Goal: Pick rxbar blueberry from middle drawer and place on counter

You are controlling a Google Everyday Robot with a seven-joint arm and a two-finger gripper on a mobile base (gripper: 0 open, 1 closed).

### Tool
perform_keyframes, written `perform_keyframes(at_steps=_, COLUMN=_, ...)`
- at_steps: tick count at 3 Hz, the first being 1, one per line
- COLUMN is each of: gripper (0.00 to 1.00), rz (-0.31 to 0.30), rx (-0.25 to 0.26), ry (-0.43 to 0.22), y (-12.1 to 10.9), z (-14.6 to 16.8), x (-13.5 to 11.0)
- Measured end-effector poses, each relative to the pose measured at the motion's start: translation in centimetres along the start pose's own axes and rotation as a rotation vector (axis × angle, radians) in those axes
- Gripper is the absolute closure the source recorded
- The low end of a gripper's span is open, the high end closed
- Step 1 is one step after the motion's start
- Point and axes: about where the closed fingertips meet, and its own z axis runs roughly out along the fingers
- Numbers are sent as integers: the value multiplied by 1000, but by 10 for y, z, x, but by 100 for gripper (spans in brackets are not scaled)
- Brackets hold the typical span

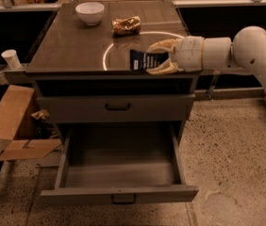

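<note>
A speckled floor [236, 140] spreads under dim, warm light. An open cardboard [10, 121] box stands at the left, with 1 white cup [11, 58] on a low ledge above it. Long benches [218, 1] run behind, dark beneath. The gripper [151, 60], clasping the rxbar blueberry [140, 60], sits over the desk's [71, 46] front right edge.

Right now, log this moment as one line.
phase: place | gripper: shut on rxbar blueberry, at front edge of counter | bar: not yet released | middle drawer: open
</note>
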Motion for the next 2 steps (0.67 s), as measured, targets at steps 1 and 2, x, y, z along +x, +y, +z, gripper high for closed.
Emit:
perform_keyframes(at_steps=1, gripper=100, rz=44, rx=103, ry=13, y=-40, z=4, x=16)
perform_keyframes(at_steps=2, gripper=100, rz=149, rx=200, ry=3, y=-66, z=11, x=32)
